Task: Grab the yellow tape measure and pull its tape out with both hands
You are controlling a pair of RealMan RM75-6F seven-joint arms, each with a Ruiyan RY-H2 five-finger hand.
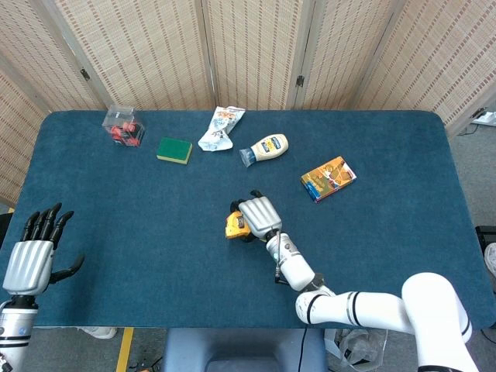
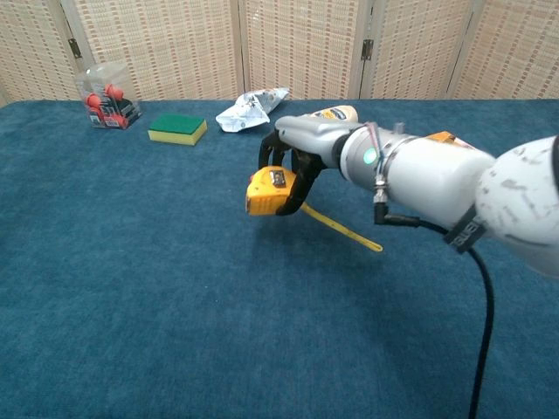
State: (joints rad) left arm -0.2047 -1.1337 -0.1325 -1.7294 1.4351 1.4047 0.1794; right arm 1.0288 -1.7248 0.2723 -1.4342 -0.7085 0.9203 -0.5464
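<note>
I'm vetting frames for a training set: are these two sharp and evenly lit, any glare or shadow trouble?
Head view: even, soft light, sharp throughout, no glare on the table. Chest view: the tape measure is sharp and casts a soft shadow on the cloth below; the near forearm looms large, with bright highlights behind the right hand.

We count one yellow tape measure [image 1: 236, 225] at the middle of the blue table [image 1: 116, 201]. Behind the tape measure, along the far edge, we count one clear box of red pieces [image 1: 124, 126], one green sponge [image 1: 174, 149], one crumpled white packet [image 1: 220, 128], one mayonnaise bottle [image 1: 265, 148] and one orange carton [image 1: 328, 177].
</note>
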